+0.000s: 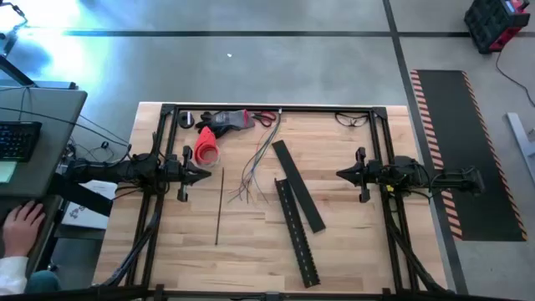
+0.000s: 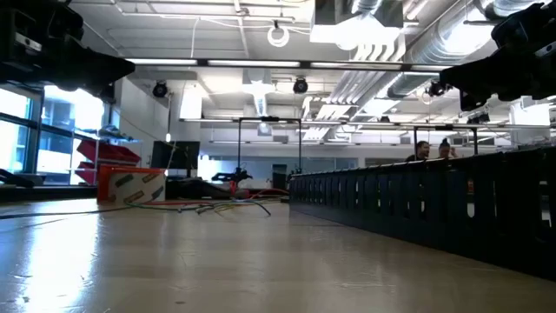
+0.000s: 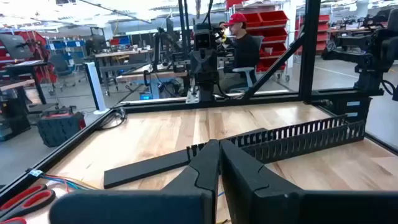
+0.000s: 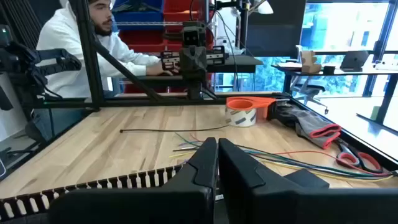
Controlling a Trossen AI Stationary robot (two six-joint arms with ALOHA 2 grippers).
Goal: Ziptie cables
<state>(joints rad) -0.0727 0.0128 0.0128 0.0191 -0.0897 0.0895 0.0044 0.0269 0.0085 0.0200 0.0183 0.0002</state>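
Observation:
The cables (image 1: 255, 167) lie loose on the wooden table (image 1: 351, 251) near its middle, thin grey, dark and reddish wires fanned out; they also show in the right wrist view (image 4: 273, 155) and the low view (image 2: 221, 207). My left gripper (image 1: 207, 175) hovers shut above the table to the left of them, its fingertips (image 3: 219, 152) pressed together and pointing toward the table's right. My right gripper (image 1: 338, 174) hovers shut to their right, pointing left, its fingertips (image 4: 217, 149) together. Neither touches anything.
A black comb-toothed channel (image 1: 297, 234) and a flat black bar (image 1: 297, 184) lie right of the cables. A thin black strip (image 1: 220, 205) lies to their left. An orange tape roll (image 1: 206, 145), gloves (image 1: 234, 119), scissors (image 1: 266, 119) and glasses (image 1: 353, 119) sit along the far edge. A person's hand (image 1: 21, 221) is off the table's left.

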